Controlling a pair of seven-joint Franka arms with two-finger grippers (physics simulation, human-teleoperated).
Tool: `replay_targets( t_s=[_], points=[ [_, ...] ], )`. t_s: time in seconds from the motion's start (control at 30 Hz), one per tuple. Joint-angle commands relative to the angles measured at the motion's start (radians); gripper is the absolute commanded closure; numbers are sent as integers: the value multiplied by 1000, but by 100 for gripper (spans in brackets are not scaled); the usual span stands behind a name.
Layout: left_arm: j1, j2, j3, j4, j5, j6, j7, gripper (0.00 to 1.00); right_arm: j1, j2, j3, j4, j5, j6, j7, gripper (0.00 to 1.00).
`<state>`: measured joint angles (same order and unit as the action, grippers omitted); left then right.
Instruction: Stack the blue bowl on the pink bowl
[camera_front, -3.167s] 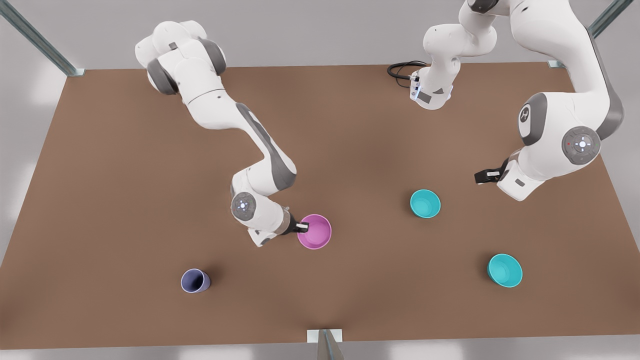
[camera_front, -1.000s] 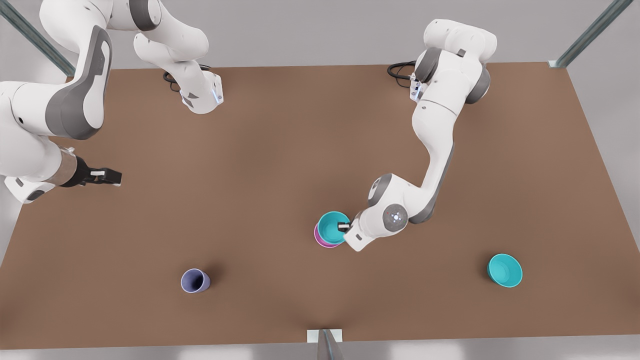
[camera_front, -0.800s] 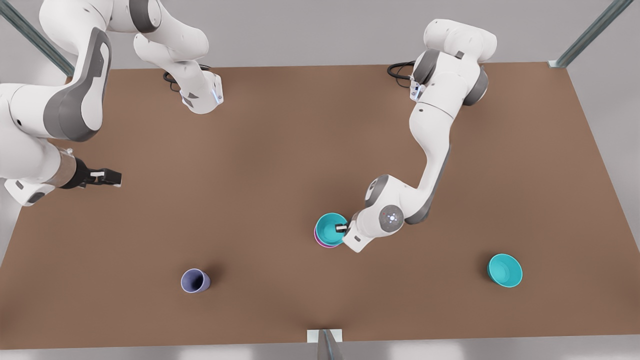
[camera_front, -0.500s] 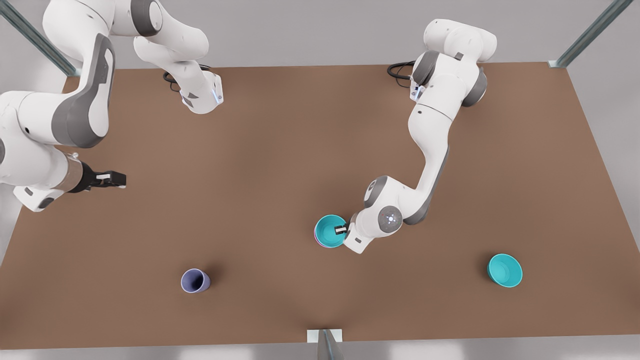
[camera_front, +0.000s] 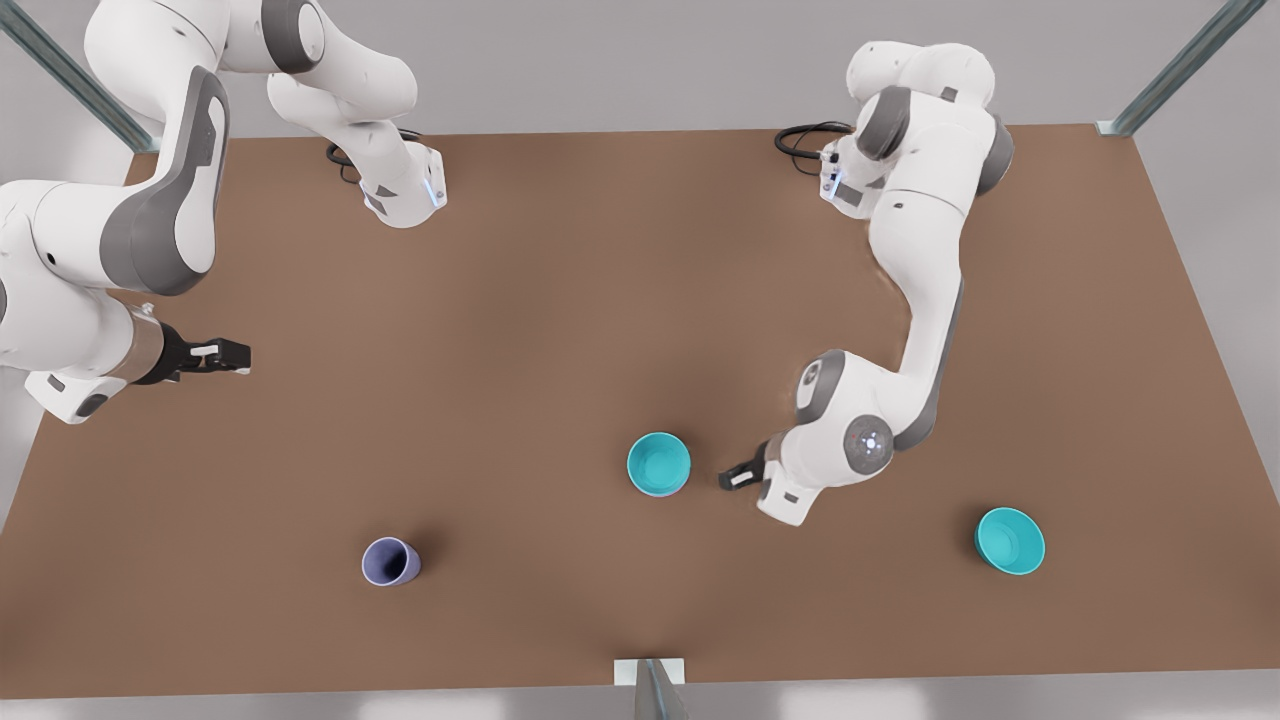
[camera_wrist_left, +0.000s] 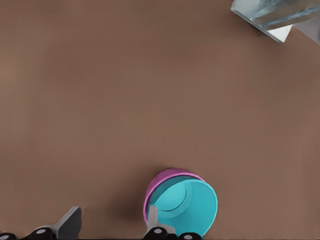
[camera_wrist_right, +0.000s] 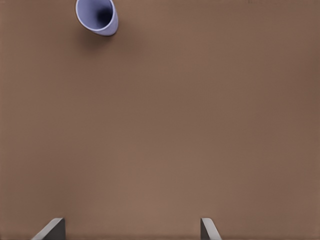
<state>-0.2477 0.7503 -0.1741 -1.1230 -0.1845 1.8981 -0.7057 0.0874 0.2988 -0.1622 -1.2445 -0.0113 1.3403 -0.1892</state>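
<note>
Teal blue bowl (camera_front: 659, 464) nests inside pink bowl (camera_wrist_left: 162, 181); left tool (camera_front: 738, 476) open beside.

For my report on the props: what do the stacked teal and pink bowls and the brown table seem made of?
The small round teal bowl and the round pink bowl under it look like matte plastic: uniform colour, thin walls, no glare. The brown table looks like smooth matte board, no grain visible; possibly painted wood.
</note>
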Motion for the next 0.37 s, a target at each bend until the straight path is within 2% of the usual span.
replay_targets(
  t_s=[0.0, 0.03, 0.13, 0.17, 0.2, 0.33],
  points=[
    [30, -116, -2, 3, 192, -420, -25, 0, 0, -1, 0, 0, 1, -1, -29, 0],
    [25, -189, -4, 3, 266, -490, -15, 0, 0, -1, 0, 0, 1, -1, -29, 0],
    [59, -328, 2, -24, 347, -585, 477, 0, -1, -1, 0, 2, 1, 0, -29, 0],
    [85, -466, 5, -171, 342, -518, 601, 0, -1, -1, 0, 7, 1, 0, -29, 0],
    [74, -509, 5, -222, 339, -476, 600, 0, -1, 0, 0, 7, 1, 0, -29, 0],
    [73, -511, 5, -221, 335, -510, 601, 0, -1, 0, 0, 7, 1, 0, -29, 0]
  ],
)
